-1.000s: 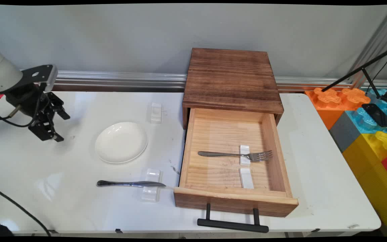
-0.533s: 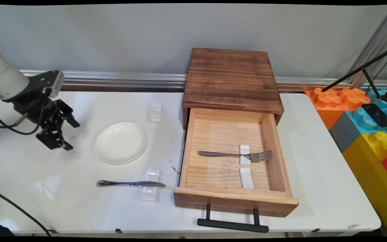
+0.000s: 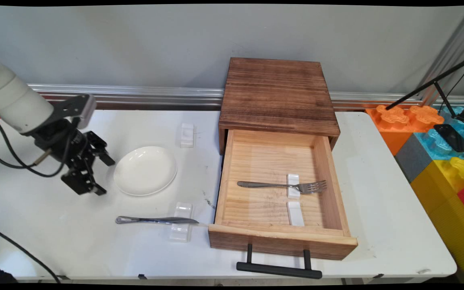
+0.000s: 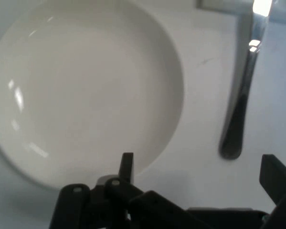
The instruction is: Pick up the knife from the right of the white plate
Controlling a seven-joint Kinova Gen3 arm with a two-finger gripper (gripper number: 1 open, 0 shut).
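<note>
End effector point(image 3: 98, 174) hovers spread wide and empty over the desk point(image 3: 34, 209), white plate point(image 3: 145, 170) just beside it at three o'clock. Knife point(image 3: 155, 220) lies on its rest point(image 3: 181, 226) at five o'clock. Any descent wants the fingers point(image 4: 127, 167) clear of the plate's rim.

We see a white plate point(image 3: 145, 170) on the table point(image 3: 389, 225), with a knife point(image 3: 155, 220) nearer to us lying across a clear rest point(image 3: 181, 221). A second clear rest point(image 3: 187, 135) sits behind the plate. The wooden box point(image 3: 276, 92) has its drawer point(image 3: 280, 237) pulled out; inside, a fork point(image 3: 280, 185) lies on a white rest point(image 3: 293, 179), and another white rest point(image 3: 295, 213) sits just in front. Coloured blocks point(image 3: 437, 157) stand at the right.
</note>
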